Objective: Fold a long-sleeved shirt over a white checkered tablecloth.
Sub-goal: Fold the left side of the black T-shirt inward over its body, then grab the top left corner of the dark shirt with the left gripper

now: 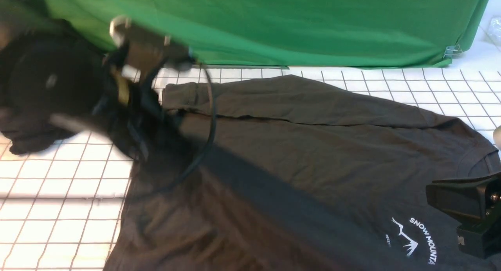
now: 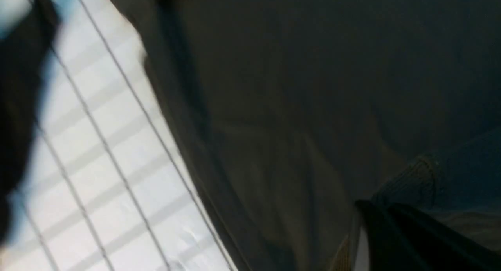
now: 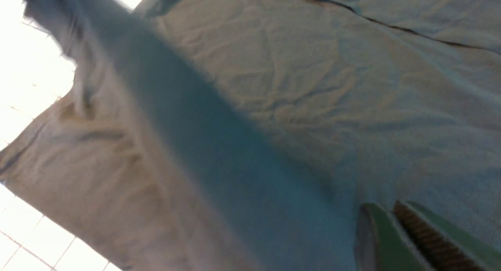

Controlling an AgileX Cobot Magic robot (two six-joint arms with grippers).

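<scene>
Mostly flat, the long-sleeved shirt lies across the white checkered tablecloth, with its collar toward the robot's right and the white mountain print at the front right. The far sleeve is folded along the shirt's back edge. The left gripper, blurred in the front view, has its jaws pressed together on the ribbed cuff of the near sleeve, which stretches diagonally over the shirt's body. The right gripper hangs above the shirt near the print, jaws almost together, pinching nothing. A black heap of cloth sits far left, before the green backdrop.
</scene>
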